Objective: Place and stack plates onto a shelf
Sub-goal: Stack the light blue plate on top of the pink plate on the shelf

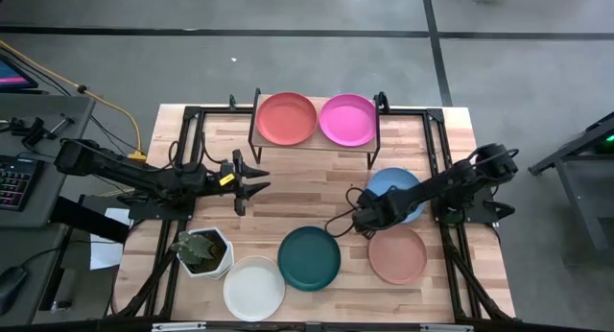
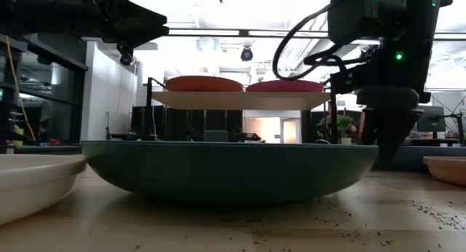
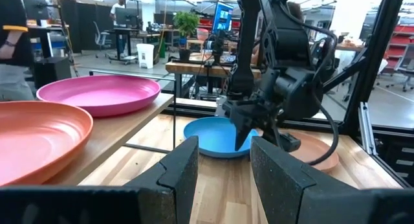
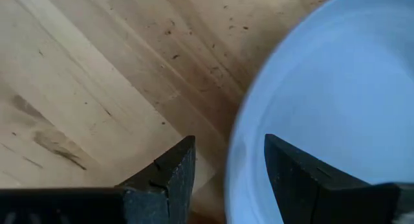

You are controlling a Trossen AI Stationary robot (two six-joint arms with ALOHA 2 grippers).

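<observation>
Left gripper (image 1: 257,181) first: your left arm waits out over the bare wood on the table's left side, its fingers parted and carrying nothing. Moving right, your right gripper (image 1: 357,221) hangs low at the near-left rim of the light blue plate (image 1: 395,192), fingers spread, one on each side of that edge in the right wrist view, not yet closed on it.

So the step in hand looks like the pickup of the blue plate. Your next move calls for closing squarely on the rim, lifting clear of the salmon plate (image 1: 397,254) just beside it, then carrying it up onto the shelf (image 1: 317,140) and setting it down on one of the plates already there. Watch the tilt; a rim pinch lets a shallow plate swing.

Count, left to right: one white plate (image 1: 254,288), one dark teal plate (image 1: 309,257), one blue and one salmon on the table; one red plate (image 1: 286,118) and one magenta plate (image 1: 347,119) side by side on the shelf. Six plates, one shelf, one plant pot (image 1: 202,251).
</observation>
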